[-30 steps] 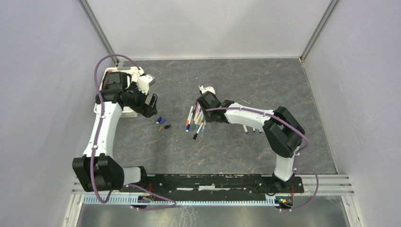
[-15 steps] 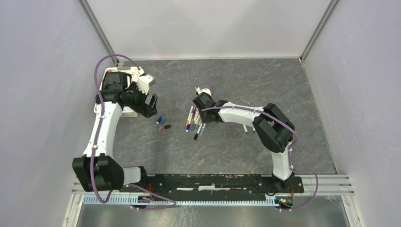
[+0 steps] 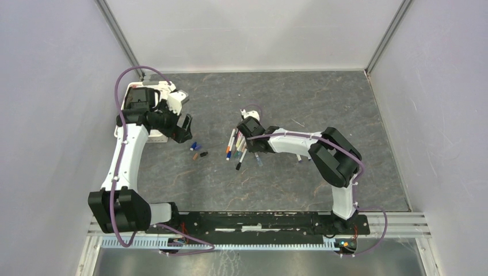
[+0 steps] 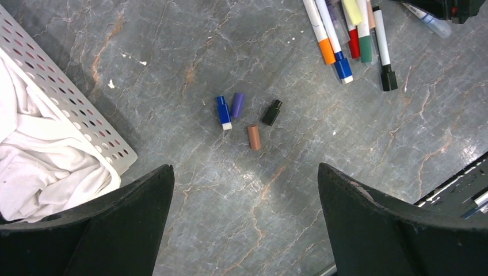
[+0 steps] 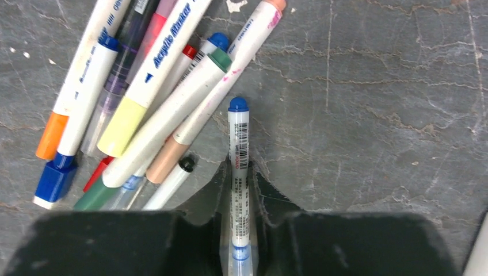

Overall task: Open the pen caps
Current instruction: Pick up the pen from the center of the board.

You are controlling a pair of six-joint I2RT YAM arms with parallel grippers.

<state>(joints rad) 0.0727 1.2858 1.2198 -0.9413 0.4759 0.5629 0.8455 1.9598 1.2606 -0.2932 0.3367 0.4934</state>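
Right wrist | right claw (image 5: 239, 172) pinches blue-tipped pen (image 5: 238, 132), pen pile (image 5: 167, 98) just beside | left claw (image 4: 244, 172) wide, empty, above pen caps (image 4: 237, 105)

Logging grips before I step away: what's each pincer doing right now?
Left pincer: open, empty.
Right pincer: closed on the blue-tipped pen.

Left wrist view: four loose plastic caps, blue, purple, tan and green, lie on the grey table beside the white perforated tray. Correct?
No: the left wrist view shows the fourth short plastic cap is black, not green. The blue cap, purple cap and tan cap lie on the grey table beside the white perforated tray.
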